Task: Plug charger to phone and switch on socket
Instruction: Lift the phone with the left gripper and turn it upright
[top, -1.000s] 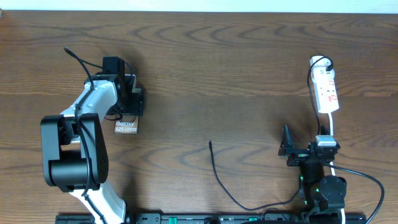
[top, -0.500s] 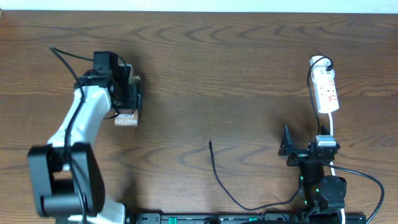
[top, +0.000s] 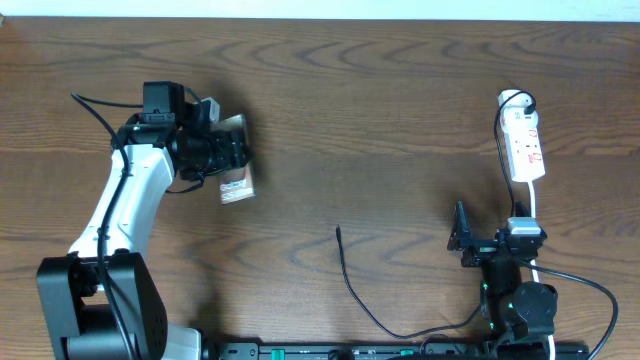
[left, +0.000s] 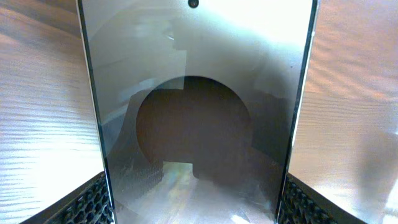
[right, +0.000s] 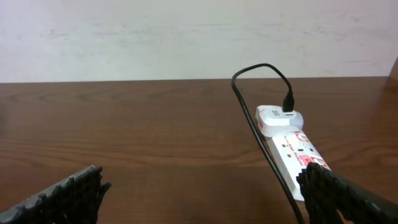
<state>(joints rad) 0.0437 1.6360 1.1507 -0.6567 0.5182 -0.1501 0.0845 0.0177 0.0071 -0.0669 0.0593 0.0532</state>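
Left fingers (left: 92, 200) are clamped on the two long edges of the phone (left: 199, 74), glossy face square to the wrist camera. In the overhead view the left gripper (top: 226, 155) holds it tilted at the table's (top: 380, 100) left side, lettered end toward you. Your right gripper (right: 205, 196) has its fingers spread wide with nothing between them, parked just in front of the socket (top: 525, 148). The charger (top: 348, 280) lies loose mid-table, tip pointing away from you, well apart from the phone.
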